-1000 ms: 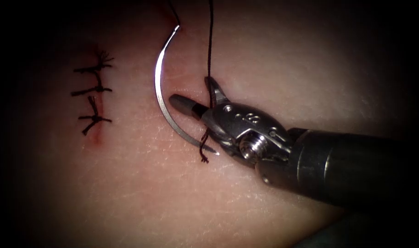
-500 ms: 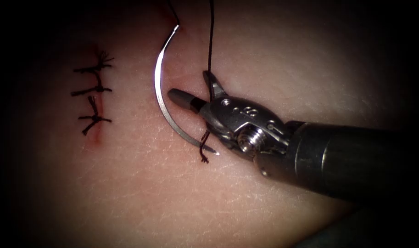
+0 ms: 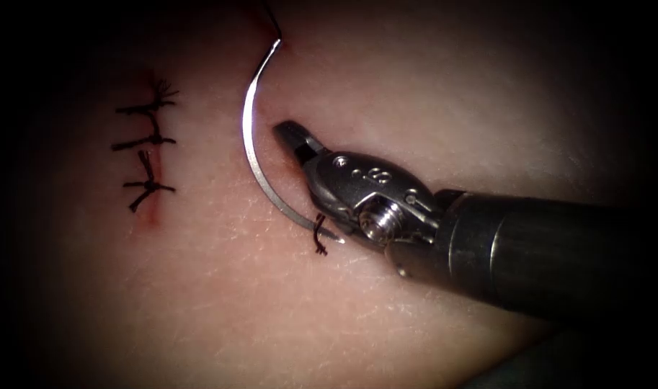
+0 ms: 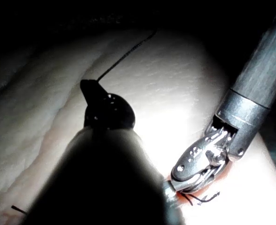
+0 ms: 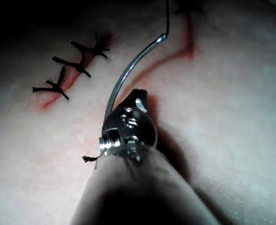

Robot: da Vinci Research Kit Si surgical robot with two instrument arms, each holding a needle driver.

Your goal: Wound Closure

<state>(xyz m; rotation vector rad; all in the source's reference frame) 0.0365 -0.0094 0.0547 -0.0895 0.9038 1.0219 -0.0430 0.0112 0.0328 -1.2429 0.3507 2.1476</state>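
The curved needle lies flat on the tissue, to the right of the stitched cut, and neither tool holds it. Thread leaves its upper end. My right tool has its jaws shut just inside the needle's curve, with nothing visible between them. A short cut end of thread lies by the needle's tip, beside the tool's wrist. In the left wrist view my left tool is shut on a strand of thread that runs away from its tip. The right wrist view has the needle just beyond the shut jaws.
Three dark knotted stitches cross the cut, with a little red fluid at its lower end. The right tool's thick shaft comes in low across the tissue from the right.
The right tool's jaws, open around the upright thread a second ago, have closed. The strand above them is gone, leaving the short end. The needle has not moved.
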